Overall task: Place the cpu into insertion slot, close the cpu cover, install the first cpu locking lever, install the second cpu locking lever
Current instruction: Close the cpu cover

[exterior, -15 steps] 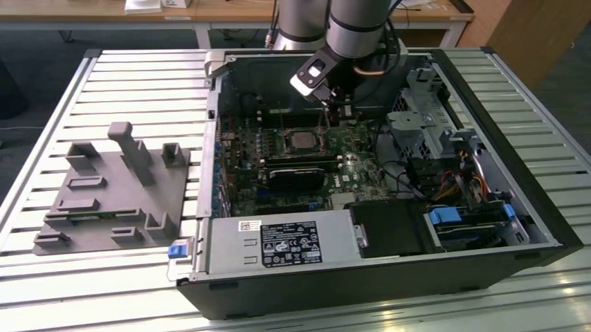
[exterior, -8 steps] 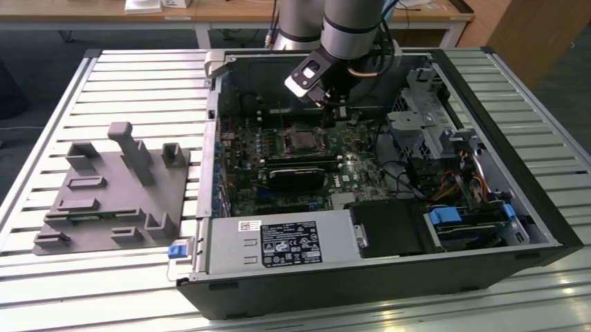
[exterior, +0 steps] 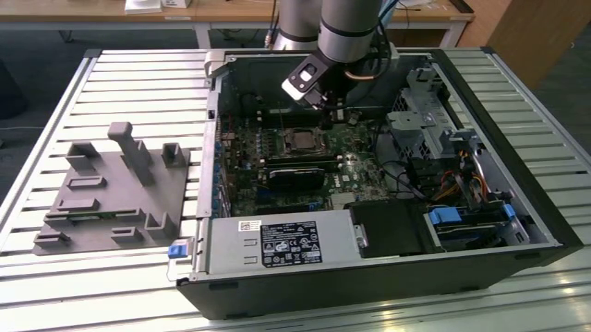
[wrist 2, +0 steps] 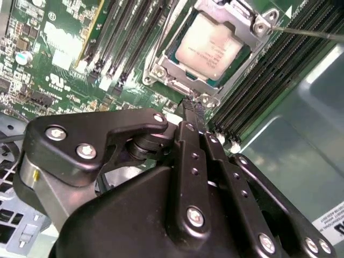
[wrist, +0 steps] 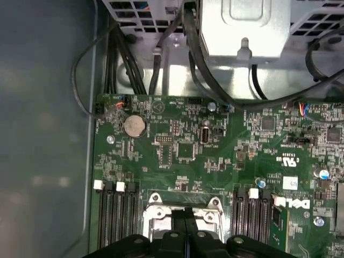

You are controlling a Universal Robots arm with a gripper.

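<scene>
Dull silver-grey square cpu [wrist 2: 212, 45] sits under the thin silver metal cpu cover [wrist 2: 177, 81]. The black gripper [wrist 2: 192, 107], fingers closed on nothing, hangs at its one o'clock in the exterior view. Best press the thin wire locking lever [wrist 2: 306, 33] down steadily.

**A robotics lab bench in an office-like room**

We take this for a robotics lab or test workshop. A work table [exterior: 93, 90] built of slatted aluminium profiles carries an open desktop computer case [exterior: 517, 214], side panel off, with its cables, drive bays and green motherboard [wrist: 177, 145] laid bare. A grey industrial robot arm [exterior: 347, 28] reaches into the case from the far side, its black gripper [wrist 2: 191, 107] low over the board. On the exterior view's left we see a grey moulded fixture [exterior: 111, 187] with slots and posts lying on the slats. Beyond the table stand light wooden desks [exterior: 231, 14] on a blue-grey carpeted floor [exterior: 37, 55], and a wooden cabinet [exterior: 526, 28] at the exterior view's far right.
</scene>
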